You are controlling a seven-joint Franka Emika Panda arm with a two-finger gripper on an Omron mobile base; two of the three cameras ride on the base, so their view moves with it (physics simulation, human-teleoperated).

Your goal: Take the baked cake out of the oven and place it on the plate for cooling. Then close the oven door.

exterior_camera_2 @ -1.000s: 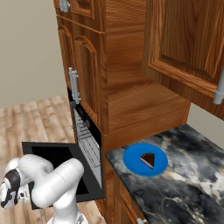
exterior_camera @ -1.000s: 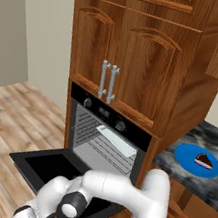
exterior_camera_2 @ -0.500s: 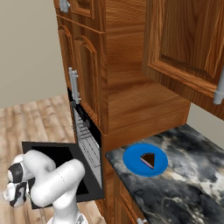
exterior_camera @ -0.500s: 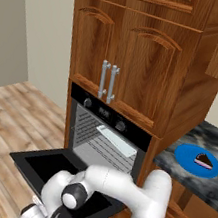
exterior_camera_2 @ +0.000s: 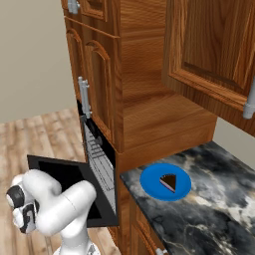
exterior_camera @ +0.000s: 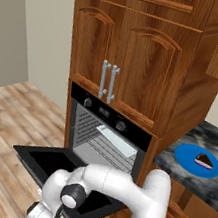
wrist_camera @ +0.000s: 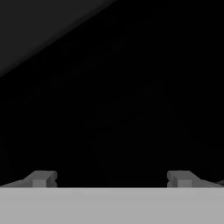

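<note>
Jaws wide apart, cake [exterior_camera: 204, 160] on plate [exterior_camera: 187, 154], oven door [exterior_camera: 46, 160] down.

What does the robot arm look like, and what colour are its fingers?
The arm is glossy white, made of thick rounded segments, with a dark round joint cap near the wrist. No cables or markings show. In the hand view the fingers are small, blocky grey tips.

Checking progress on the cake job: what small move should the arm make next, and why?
Probably lift the oven door shut: the cake already sits on the blue plate, the door hangs open, and the open gripper faces a dark surface, holding nothing.
</note>
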